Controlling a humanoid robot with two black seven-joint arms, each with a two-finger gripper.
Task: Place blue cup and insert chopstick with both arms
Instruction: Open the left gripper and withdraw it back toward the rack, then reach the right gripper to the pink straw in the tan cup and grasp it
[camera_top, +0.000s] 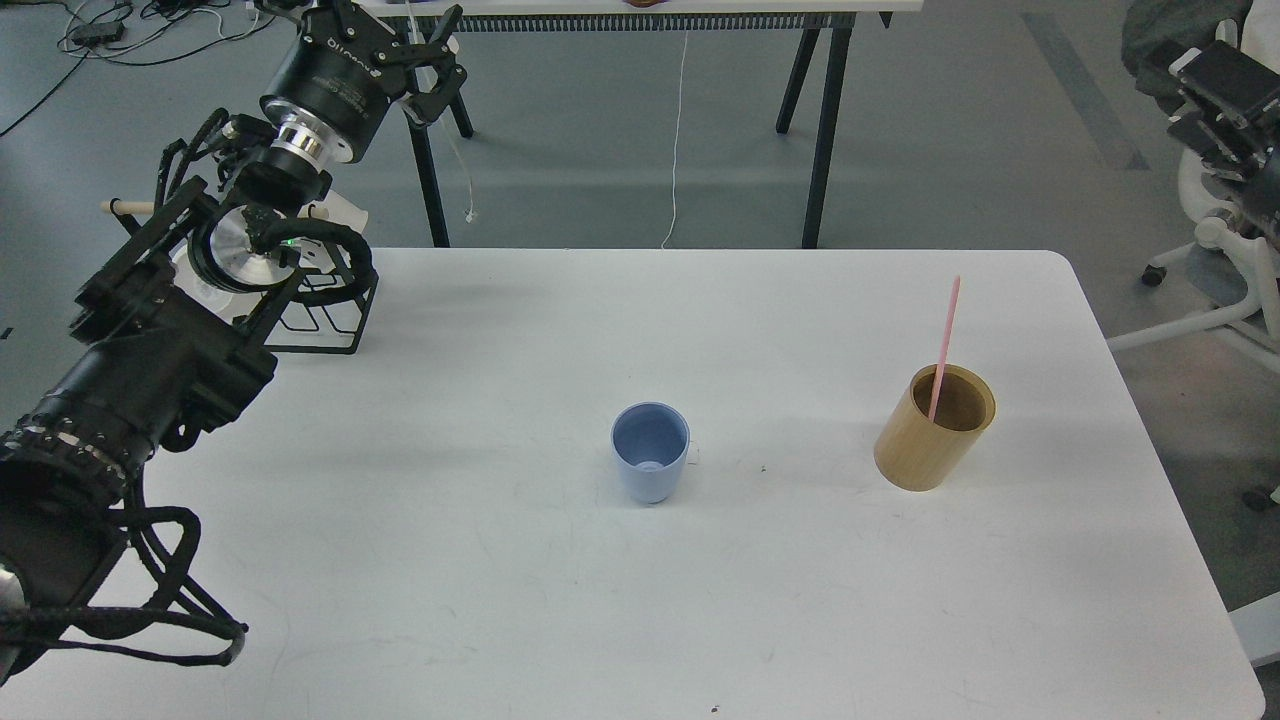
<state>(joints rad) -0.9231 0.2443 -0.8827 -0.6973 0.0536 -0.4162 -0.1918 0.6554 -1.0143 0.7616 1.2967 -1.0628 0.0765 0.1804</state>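
Note:
The blue cup (650, 452) stands upright and empty near the middle of the white table (500, 600). The pink chopstick (943, 340) leans inside a tan wooden cylinder (935, 430) at the right of the table. My left gripper (440, 60) is raised high at the back left, beyond the table's far edge, far from the cup; its fingers are spread and hold nothing. A black part of my right arm (1225, 95) shows at the right edge, off the table; its fingers cannot be told apart.
A black wire rack (325, 310) with a pale wooden rod (125, 207) and white mugs stands at the table's back left, under my left arm. Another table's legs (820, 130) stand behind. A white chair base (1200, 300) is at the right.

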